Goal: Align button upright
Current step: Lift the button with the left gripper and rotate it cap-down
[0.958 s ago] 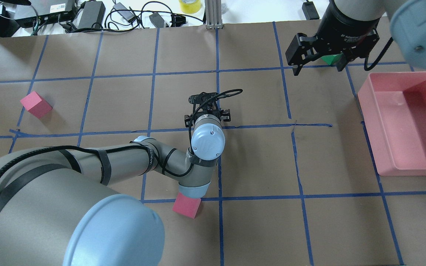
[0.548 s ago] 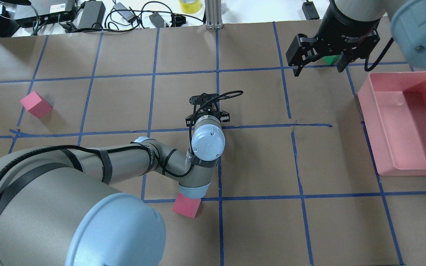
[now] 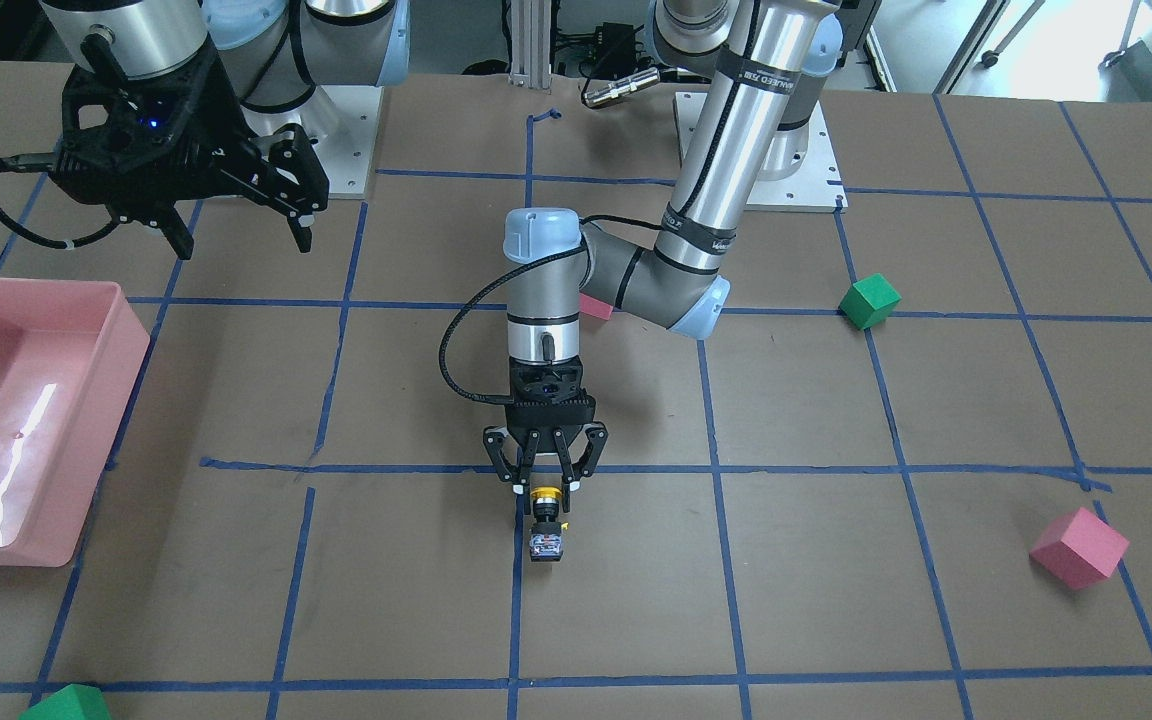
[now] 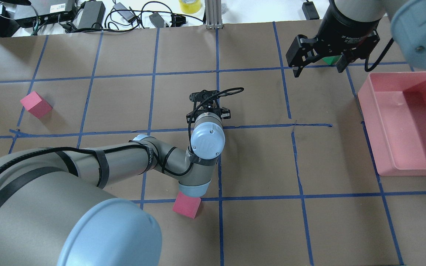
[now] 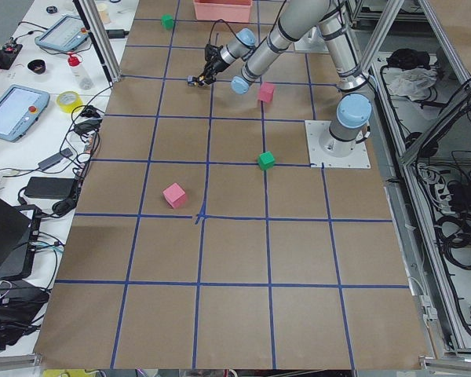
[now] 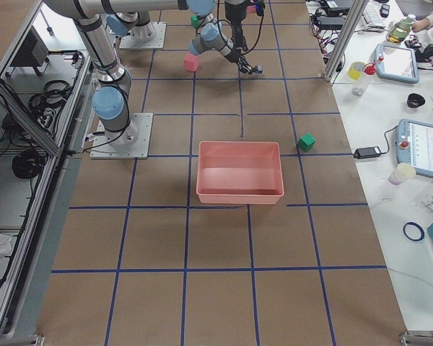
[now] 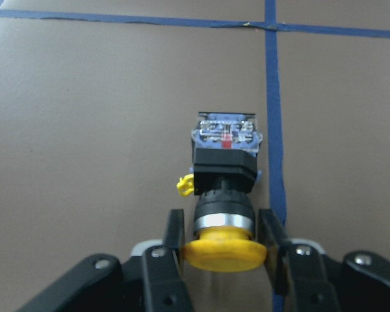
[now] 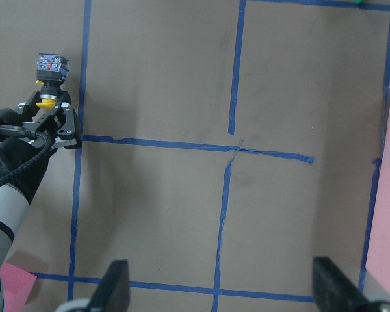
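Note:
The button (image 3: 546, 522) lies on its side on the brown paper, yellow cap toward the robot and grey-white base away from it. In the left wrist view the button (image 7: 224, 170) points away from the camera. My left gripper (image 3: 545, 489) is low over the table, with its fingers (image 7: 175, 239) on both sides of the yellow cap, touching it. The button also shows in the right wrist view (image 8: 51, 69). In the overhead view the left wrist hides it. My right gripper (image 4: 318, 68) is open and empty, held high at the far right.
A pink bin (image 4: 369, 107) stands at the right. Pink cubes lie at the far left (image 4: 35, 104) and under the left arm's elbow (image 4: 186, 207). One green cube (image 4: 332, 59) sits below the right gripper, another (image 3: 868, 301) near the left arm's base.
The left gripper's fingers have closed in a little around the button's cap. The right arm has barely moved.

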Action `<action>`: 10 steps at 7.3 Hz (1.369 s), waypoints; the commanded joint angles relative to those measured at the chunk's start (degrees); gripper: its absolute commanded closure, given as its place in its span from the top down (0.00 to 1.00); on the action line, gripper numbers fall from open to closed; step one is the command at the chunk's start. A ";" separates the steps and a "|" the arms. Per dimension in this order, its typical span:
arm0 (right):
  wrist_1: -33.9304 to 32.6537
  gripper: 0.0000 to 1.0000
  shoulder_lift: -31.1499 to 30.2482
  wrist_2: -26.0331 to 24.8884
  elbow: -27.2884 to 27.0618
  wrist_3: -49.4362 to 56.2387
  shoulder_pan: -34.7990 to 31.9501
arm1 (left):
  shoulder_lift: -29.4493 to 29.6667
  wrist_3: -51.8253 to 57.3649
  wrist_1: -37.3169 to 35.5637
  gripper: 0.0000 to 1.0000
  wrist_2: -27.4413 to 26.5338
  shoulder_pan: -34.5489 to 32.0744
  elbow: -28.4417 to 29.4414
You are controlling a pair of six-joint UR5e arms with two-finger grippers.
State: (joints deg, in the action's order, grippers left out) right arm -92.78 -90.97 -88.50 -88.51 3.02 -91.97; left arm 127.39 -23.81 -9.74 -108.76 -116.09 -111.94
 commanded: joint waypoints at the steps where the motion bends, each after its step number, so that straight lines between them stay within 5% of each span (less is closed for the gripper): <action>1: -0.03 1.00 0.00 0.00 0.00 0.05 0.04 | -4.76 0.96 9.05 0.20 3.28 0.59 1.02; 4: -0.21 1.00 0.00 0.00 0.00 0.05 -0.05 | -11.79 0.96 42.75 0.18 11.61 3.75 9.68; 7: -0.12 1.00 0.00 0.00 0.00 0.05 0.04 | -12.00 1.04 77.13 0.12 21.81 5.69 24.79; 10: -0.12 1.00 0.00 0.00 0.00 -0.04 0.04 | -9.45 -4.02 86.81 0.08 34.29 9.11 27.91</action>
State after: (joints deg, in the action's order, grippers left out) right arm -92.90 -90.97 -88.50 -88.50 3.00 -91.96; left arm 116.60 -24.98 74.36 -79.22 -108.73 -85.22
